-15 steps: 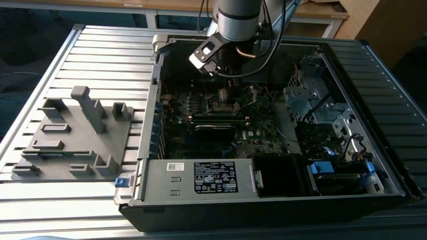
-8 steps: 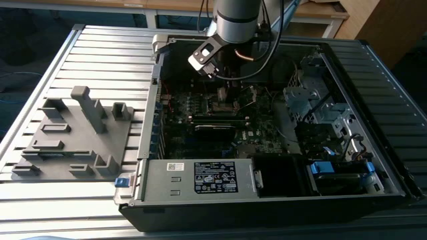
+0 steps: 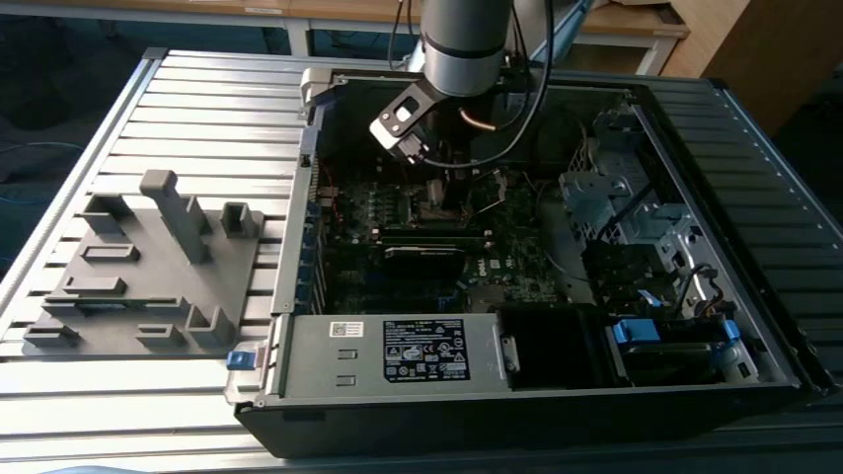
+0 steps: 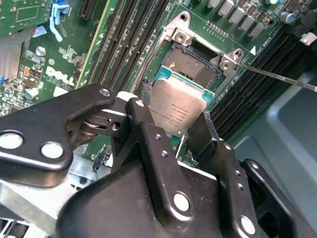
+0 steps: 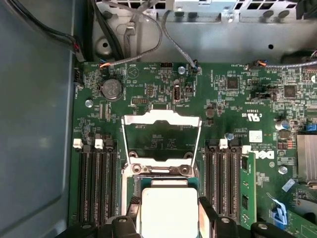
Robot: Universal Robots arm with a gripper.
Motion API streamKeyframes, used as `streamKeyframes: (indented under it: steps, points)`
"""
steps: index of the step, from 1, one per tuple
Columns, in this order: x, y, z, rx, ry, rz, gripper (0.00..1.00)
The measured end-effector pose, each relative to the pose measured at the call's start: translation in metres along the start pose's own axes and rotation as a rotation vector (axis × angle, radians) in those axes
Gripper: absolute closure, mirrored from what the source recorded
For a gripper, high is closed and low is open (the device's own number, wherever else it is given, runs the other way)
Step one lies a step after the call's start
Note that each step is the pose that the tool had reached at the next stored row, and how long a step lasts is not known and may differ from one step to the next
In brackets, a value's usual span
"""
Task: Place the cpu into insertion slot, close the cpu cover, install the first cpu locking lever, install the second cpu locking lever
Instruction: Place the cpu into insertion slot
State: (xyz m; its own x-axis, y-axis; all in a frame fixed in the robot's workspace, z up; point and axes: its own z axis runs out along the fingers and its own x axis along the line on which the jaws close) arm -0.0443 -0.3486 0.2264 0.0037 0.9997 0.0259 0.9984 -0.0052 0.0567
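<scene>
Memory slots [image 4: 124,49]: long black rows run beside the insertion slot [image 4: 190,62].
Gripper [image 4: 174,119]: the jaws are clamped on the cpu [image 4: 178,111], with one finger [image 4: 146,129] on each of two opposite edges, poised over the insertion slot's near side.
Cpu: silver top upward, it covers the near half of the insertion slot. Whether it touches the rim cannot be told.
Insertion slot: its dark contact field lies bare beyond the chip.
Cpu cover [image 5: 161,118]: it is swung open and lies back past the insertion slot's far side, off the chip's path.
Locking lever [image 4: 277,77]: a thin rod angles away from a corner of the insertion slot.
Doing it well: the chip likely needs to stay level and square to the insertion slot's rim and go straight down without sliding. The jaws should part only once it sits flat, since a skewed drop could bend the contacts.
</scene>
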Motion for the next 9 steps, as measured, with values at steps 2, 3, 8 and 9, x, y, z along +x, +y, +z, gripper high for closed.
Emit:
streamKeyframes:
  steps: [2,3,8,9]
  points:
    - [0.0,-0.0019,0.0007,-0.0001,0.0003,0.0,0.46]
    - [0.0,-0.0027,0.0014,-0.0002,0.0004,0.0,0.46]
    - [-0.0001,-0.0054,0.0083,-0.0001,0.0003,0.0,0.46]
    - [-0.0002,-0.0059,0.0095,-0.0001,0.0003,0.0,0.46]
